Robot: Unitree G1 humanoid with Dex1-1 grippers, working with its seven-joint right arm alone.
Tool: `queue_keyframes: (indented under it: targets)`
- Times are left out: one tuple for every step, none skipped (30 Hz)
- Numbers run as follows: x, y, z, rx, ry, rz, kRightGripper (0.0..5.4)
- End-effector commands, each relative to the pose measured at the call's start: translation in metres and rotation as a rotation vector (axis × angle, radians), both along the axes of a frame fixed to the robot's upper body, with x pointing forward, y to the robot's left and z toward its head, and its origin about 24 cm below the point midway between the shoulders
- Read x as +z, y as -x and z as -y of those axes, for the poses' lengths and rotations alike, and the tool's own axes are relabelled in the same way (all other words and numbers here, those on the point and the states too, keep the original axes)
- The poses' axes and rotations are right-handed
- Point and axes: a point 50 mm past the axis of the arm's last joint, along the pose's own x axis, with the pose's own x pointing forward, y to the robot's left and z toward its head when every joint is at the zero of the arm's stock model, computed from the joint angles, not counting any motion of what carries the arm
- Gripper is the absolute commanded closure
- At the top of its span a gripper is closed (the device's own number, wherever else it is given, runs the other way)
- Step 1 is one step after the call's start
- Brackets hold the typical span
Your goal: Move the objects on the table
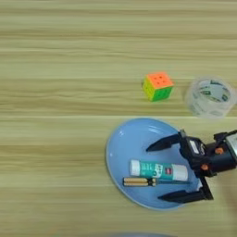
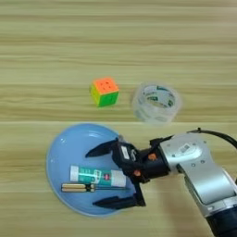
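A round blue plate (image 1: 125,143) lies on the wood-grain table (image 1: 55,92), front right of centre. On the plate lie a white glue stick with a teal label (image 1: 158,170) and, just in front of it, a thin screwdriver with a yellowish handle (image 1: 139,182). My right gripper (image 1: 152,172) is open over the plate, one black finger behind the glue stick and one in front of the screwdriver. Neither finger touches them. The small orange-yellow-green cube (image 1: 158,85) and the clear tape roll (image 1: 210,96) sit on the table behind the plate.
My silver forearm (image 2: 203,171) comes in from the bottom right corner, with a black cable arcing over it. Bare wood stretches across the whole left side and the back of the table.
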Motion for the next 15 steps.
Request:
queue_keyframes:
  targets:
    - [0.043,-0.031,-0.003,-0.131,-0.149,0.190,0.03]
    - [0.047,-0.034,-0.004,-0.155,-0.182,0.207,0.03]
    - [0.051,-0.037,-0.005,-0.176,-0.209,0.217,0.03]
    - [0.054,-0.040,-0.006,-0.201,-0.239,0.223,0.03]
    - [0.058,-0.043,-0.006,-0.221,-0.264,0.227,0.03]
    - [0.061,-0.046,-0.007,-0.242,-0.289,0.236,0.03]
    - [0.066,-0.051,-0.007,-0.285,-0.329,0.256,0.03]
    - [0.071,-0.056,-0.006,-0.327,-0.361,0.271,0.03]
    - [0.075,-0.061,-0.005,-0.363,-0.386,0.284,0.03]
    - [0.079,-0.065,-0.004,-0.395,-0.409,0.300,0.03]
    - [0.085,-0.070,-0.002,-0.438,-0.443,0.320,0.03]
    - [0.089,-0.075,0.000,-0.475,-0.468,0.327,0.03]
    - [0.092,-0.078,0.002,-0.504,-0.484,0.337,0.03]
    - [0.096,-0.081,0.006,-0.538,-0.497,0.360,0.03]
    - [0.099,-0.084,0.010,-0.567,-0.501,0.378,0.03]
